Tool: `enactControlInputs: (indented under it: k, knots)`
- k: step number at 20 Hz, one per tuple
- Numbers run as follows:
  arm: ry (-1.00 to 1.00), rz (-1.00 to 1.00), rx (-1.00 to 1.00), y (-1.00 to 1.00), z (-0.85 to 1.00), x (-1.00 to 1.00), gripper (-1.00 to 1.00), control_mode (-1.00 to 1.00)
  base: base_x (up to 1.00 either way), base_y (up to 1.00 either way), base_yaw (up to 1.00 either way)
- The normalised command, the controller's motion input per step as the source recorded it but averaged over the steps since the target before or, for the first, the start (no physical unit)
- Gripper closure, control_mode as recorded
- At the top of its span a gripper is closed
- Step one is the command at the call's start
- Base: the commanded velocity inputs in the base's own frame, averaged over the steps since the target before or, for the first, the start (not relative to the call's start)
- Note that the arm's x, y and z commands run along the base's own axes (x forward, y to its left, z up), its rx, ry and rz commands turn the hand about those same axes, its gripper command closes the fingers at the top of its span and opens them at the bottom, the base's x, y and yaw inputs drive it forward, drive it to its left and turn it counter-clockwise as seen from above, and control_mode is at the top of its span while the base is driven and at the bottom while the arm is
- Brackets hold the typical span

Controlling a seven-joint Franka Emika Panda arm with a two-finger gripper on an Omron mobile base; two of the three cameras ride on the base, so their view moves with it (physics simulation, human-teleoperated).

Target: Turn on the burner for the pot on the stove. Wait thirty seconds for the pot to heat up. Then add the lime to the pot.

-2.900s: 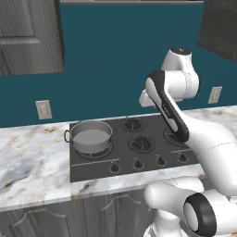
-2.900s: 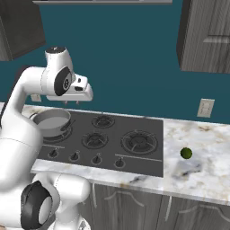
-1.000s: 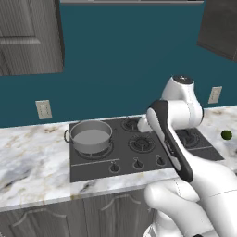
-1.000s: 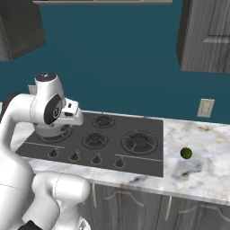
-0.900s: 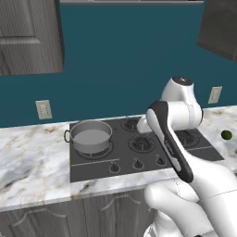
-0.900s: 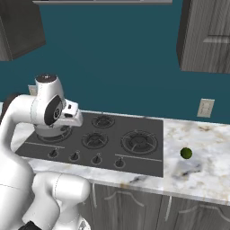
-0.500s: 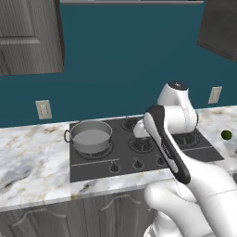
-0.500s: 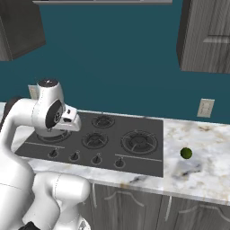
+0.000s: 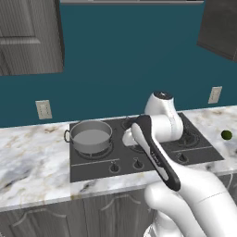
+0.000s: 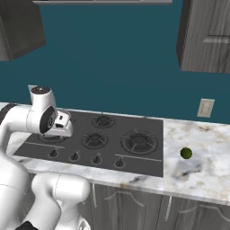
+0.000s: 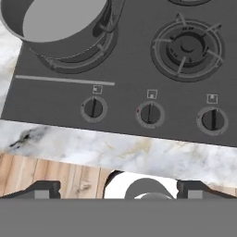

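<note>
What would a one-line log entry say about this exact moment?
pincer: open, empty, above knobs | pot: on burner, left rear of stove | lime: on counter, right of stove | knob: not yet touched

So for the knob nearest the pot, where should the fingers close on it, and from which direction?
Grip the raised bar across the leftmost knob, one finger on each long side. Come straight down from above: it stands up from the flat stove, just in front of the pot, and the open gripper already looks down at it.
</note>
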Motion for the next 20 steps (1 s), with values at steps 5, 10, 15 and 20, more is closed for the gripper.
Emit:
enactControlInputs:
  k: [5, 10, 15, 20]
  knots:
    - [0.0, 0.0, 0.0, 0.33, -0.37, 0.0, -1.0, -1.0, 0.0, 0.0, 0.0]
    - [0.0, 0.0, 0.0, 0.33, -0.36, 0.0, -1.0, -1.0, 0.0, 0.0, 0.0]
    - [0.02, 0.0, 0.0, 0.27, -0.33, 0.0, -1.0, -1.0, 0.0, 0.0, 0.0]
    - [0.03, 0.0, 0.0, 0.24, -0.37, 0.0, -1.0, -1.0, 0.0, 0.0, 0.0]
